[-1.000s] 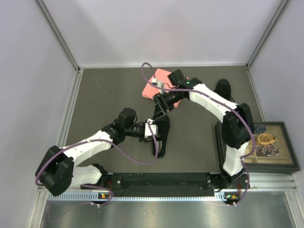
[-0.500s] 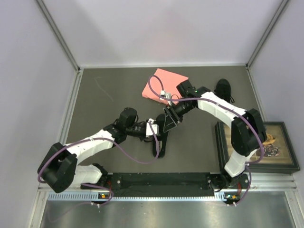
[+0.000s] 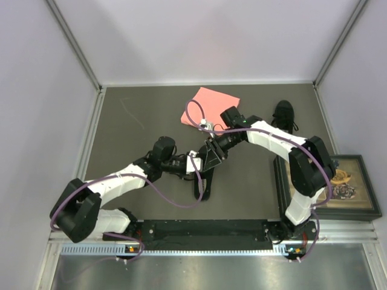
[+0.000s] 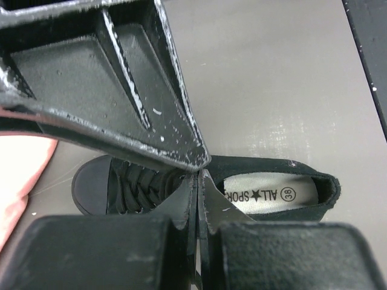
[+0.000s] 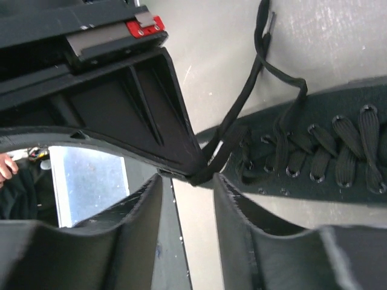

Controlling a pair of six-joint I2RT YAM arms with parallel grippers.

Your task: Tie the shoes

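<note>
Overhead view of two robot arms meeting over a small black low-top shoe [image 3: 204, 184] that lies in the middle of a dark grey bench [image 3: 133, 139], toe pointing away from the arm bases. The wrist views show its pale insole [image 4: 269, 194] printed with a size mark.

The left pincer [image 4: 197, 188] is clenched, its two tips pressed together just above the shoe's tongue. Seen from the right wrist, a thin black lace [image 5: 242, 109] rises from the eyelets to that tip and folds back, so the left pincer seems to be pinching a bight of lace and holding it up off the shoe, probably so that the other arm can get at it. The lace's free end trails away over the bench.

The right pincer [image 5: 187, 193] sits with its jaws part way apart on either side of that lifted lace, right beside the left tip. It grips nothing yet.

The two pincers crowd each other closely, which leaves little room around the lace.

The second black shoe [image 3: 284, 113] sits well apart at the far right, its laces loose. A pink folded cloth [image 3: 211, 104] lies beyond the arms. A dark-framed tray [image 3: 357, 158] of small items rests at the right edge.
</note>
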